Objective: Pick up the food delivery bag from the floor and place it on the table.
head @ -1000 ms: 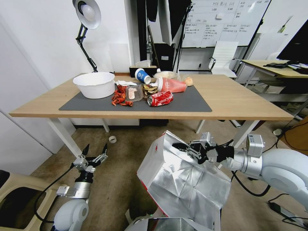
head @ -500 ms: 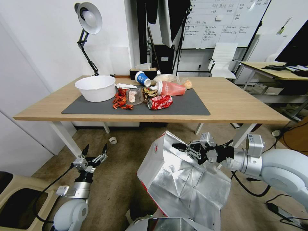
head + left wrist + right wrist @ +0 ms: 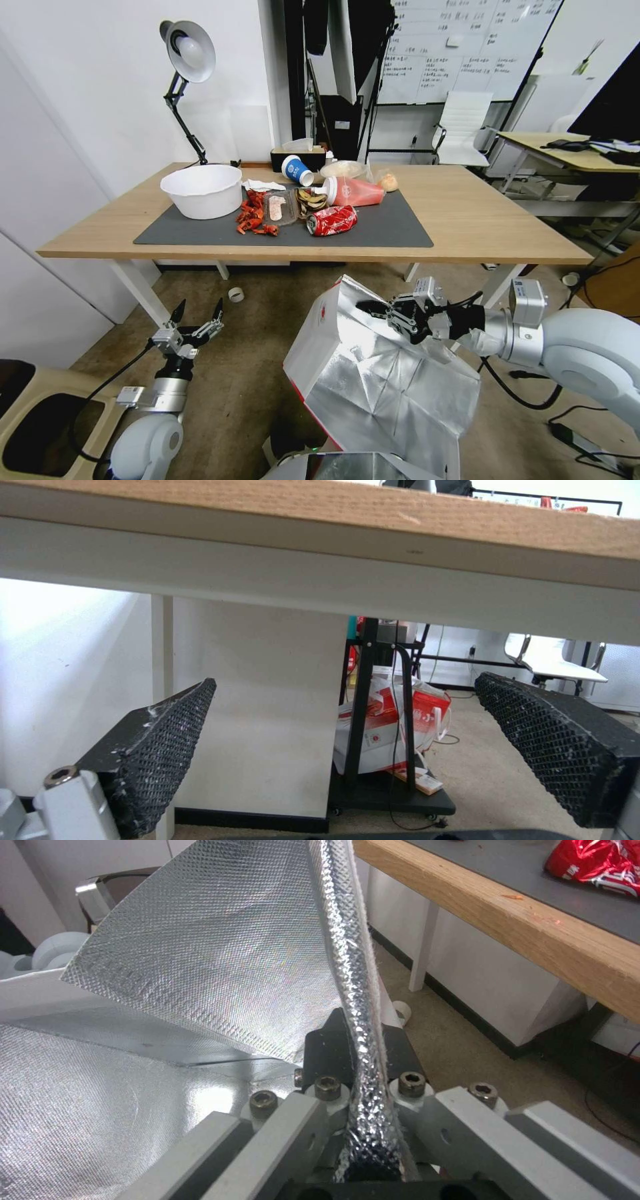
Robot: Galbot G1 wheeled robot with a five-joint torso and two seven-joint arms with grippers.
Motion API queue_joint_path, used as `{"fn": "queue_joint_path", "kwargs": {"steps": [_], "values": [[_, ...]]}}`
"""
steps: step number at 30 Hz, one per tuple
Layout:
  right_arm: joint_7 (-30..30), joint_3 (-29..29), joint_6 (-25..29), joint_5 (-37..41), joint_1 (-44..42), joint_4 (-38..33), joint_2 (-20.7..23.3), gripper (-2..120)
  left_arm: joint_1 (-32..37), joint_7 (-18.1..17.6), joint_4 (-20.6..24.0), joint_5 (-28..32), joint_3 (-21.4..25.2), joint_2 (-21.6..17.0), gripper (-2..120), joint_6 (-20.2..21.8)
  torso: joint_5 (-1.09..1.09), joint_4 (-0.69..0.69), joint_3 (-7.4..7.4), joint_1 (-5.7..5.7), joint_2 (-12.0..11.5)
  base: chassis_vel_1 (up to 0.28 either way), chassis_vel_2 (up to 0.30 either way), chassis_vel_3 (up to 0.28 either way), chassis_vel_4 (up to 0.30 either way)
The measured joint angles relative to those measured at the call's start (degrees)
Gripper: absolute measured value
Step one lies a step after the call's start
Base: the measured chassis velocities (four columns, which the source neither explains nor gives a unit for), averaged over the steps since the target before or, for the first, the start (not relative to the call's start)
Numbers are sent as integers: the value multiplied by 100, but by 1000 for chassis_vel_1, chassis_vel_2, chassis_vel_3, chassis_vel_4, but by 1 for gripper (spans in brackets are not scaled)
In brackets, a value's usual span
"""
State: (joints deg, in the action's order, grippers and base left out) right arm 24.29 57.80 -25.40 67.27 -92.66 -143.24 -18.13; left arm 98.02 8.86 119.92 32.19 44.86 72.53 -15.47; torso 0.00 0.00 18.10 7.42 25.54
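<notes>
Below the table (image 3: 507, 227) edge, the right gripper (image 3: 375, 308) is clamped on the foil rim of the delivery bag (image 3: 373, 373), holding it off the floor (image 3: 247, 360); the left gripper (image 3: 198, 311) idles, fingers apart.

White wall (image 3: 100, 100) on my left with a desk lamp (image 3: 190, 53), whiteboard (image 3: 460, 47) at the back, white chair (image 3: 460, 127) under it, another wooden desk (image 3: 573, 150) off right.

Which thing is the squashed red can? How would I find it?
Look at the long wooden table and the dark grey mat on it. Near the mat's front edge, among the food scraps, lies the crushed can. It is shiny red metal, dented and on its side, in front of the tipped-over red bottle.
</notes>
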Motion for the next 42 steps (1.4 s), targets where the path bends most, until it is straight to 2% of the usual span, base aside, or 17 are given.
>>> {"fn": "queue_joint_path", "kwargs": {"steps": [30,42], "values": [[122,23,61,-136,-5,0,-65,0,59,13,79,-4,99,13,100,62,0,0,443,261,704,0,0,0,0],[100,25,96,-147,-21,0,-96,0,101,59,118,-307,200,13,100,4,0,0,624,381,1005,0,0,0,0]]}}
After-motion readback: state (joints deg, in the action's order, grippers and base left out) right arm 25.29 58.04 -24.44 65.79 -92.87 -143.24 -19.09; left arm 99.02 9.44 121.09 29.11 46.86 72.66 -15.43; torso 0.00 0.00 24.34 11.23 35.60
